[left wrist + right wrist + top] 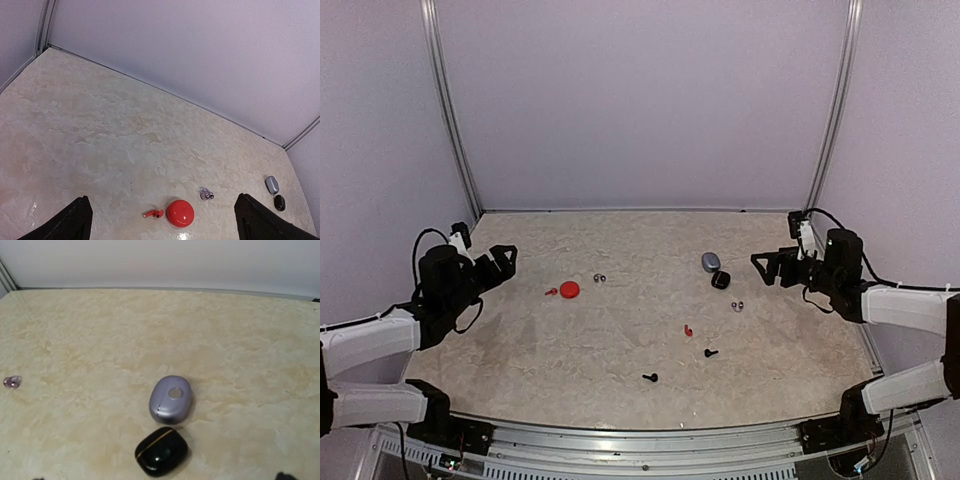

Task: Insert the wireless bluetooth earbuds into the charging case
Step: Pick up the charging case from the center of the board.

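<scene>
Currently nothing inserted | left gripper [506, 266], right gripper [761, 268]: jaws spread wide, empty, parked at opposite sides, seemingly poised for a first pick | tiny stemmed plastic earbuds [688, 330] lie loose near round red case [569, 289], silvery grey pebble case [710, 262], glossy black case [720, 280]

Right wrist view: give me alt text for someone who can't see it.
A rounded silvery-grey charging case lies on a beige marbled tabletop, with a glossy black rounded case close in front of it, nearer the camera. A tiny silvery earbud sits alone at the far left edge.
</scene>
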Available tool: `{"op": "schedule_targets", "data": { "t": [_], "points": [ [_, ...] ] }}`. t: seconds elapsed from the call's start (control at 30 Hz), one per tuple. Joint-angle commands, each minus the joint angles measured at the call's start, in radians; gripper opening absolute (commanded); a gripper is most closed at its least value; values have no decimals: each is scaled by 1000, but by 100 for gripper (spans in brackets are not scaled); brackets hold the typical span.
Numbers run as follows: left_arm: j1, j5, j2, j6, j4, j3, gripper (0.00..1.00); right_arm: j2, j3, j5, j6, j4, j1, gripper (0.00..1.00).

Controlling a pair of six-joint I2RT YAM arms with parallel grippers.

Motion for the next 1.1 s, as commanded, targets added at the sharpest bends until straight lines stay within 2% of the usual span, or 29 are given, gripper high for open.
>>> {"op": "schedule_targets", "data": {
  "t": [0.0, 0.1, 0.2, 0.6, 1.07],
  "points": [
    [-18, -1, 14, -9, 23, 56, 99, 47, 94, -7, -35, -81, 15, 99],
    [-27, -8, 36, -12, 1, 89, 99, 122, 182, -18, -49, -149, 22, 99],
    [-33, -5, 49, -7, 3, 100, 99, 225, 299, 8, -60, -225, 42, 95],
    [-49, 4, 5, 19, 25, 71, 99, 644, 639, 184, -97, -400, 163, 84],
    [-55, -12, 13, 14, 53, 62, 99, 866, 836, 196, -98, -486, 186, 74]
  ]
}}
